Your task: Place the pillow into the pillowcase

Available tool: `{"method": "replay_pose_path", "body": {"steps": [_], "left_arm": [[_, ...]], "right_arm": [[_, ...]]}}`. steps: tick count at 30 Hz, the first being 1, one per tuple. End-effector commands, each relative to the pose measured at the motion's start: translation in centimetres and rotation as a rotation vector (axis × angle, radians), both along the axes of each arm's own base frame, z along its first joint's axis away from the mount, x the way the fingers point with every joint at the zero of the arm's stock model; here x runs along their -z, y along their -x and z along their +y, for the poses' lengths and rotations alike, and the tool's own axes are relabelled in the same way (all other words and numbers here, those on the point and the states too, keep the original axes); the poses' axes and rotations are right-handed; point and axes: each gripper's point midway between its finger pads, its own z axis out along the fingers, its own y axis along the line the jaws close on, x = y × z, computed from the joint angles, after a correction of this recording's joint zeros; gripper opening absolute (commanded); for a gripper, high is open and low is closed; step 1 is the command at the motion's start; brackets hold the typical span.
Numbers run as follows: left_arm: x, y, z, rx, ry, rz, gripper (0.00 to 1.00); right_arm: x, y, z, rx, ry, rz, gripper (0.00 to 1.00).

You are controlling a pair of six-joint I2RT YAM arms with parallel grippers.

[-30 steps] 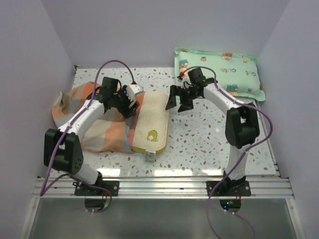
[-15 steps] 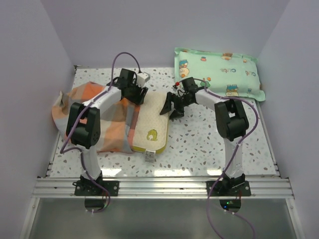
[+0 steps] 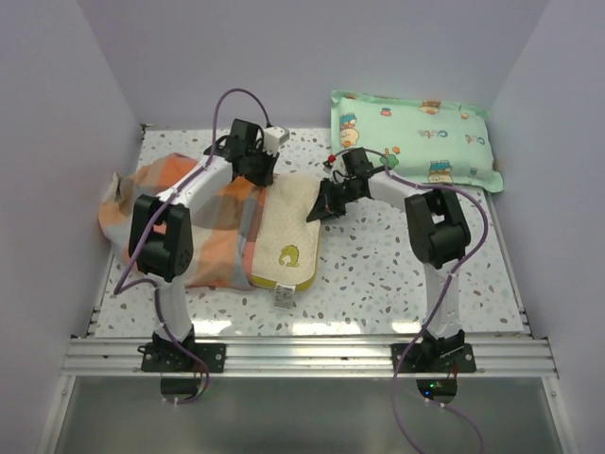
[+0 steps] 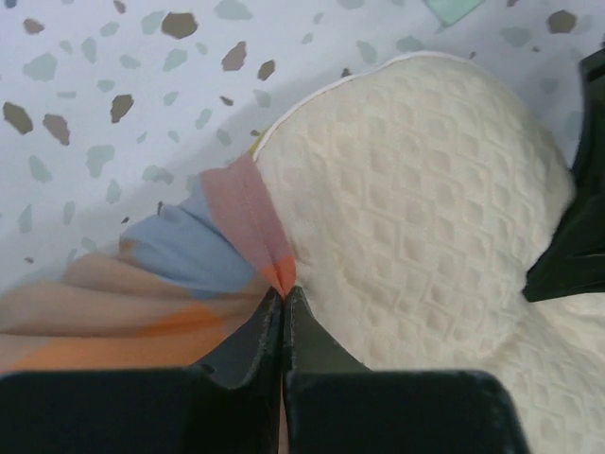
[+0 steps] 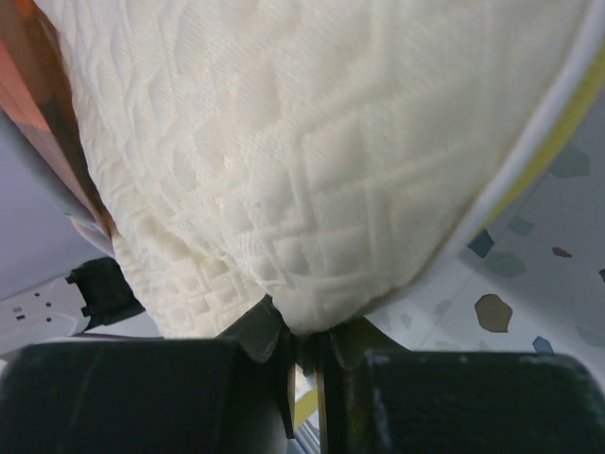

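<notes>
- The pillow [image 3: 288,227] is seen flat on the worktop [image 3: 388,265], with its long axis running from the near edge to the far side and leaning a little right at the far end.
- The pillowcase [image 3: 194,222] is spread to the pillow's left, and its plaid edge is lapped over the pillow's left long side; how deep the pillow sits inside cannot be told.
- The left jaws are seen pressed together on a fold of the pillowcase hem, right where plaid meets quilting at the pillow's far-left corner.
- The right jaws are seen clamped on the pillow's rim on its right long side, near the middle, with cream quilting bulging above them in the right wrist view.
- The left grip is placed at the pillow's far end and the right one partway down the right side, close together, one on each side of its width; the near end with the logo is left free.
- The key relation: the case's opening lies to the left of the right jaws, across the pillow's short axis.
- The pillow would likely be driven leftward while the hem is drawn rightward over it.
- The right arm is judged nearer the pillow, the left nearer the case.
- The mint pillow [image 3: 416,132] is noted well apart at the far right.
</notes>
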Motion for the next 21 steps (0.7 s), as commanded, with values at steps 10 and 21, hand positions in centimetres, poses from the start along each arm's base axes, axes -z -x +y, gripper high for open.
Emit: {"method": "replay_pose_path", "body": {"steps": [10,21], "left_arm": [[-12.1,6.4,-16.1,0.328,0.605,0.000,0.00],[-9.9,4.7,-9.1,0.240,0.430,-0.048,0.54]], "right_arm": [[-8.3,-0.8,4.0,-0.085,-0.204,-0.171,0.00],[-8.3,-4.1,2.0,0.185,-0.333,-0.131,0.09]]}}
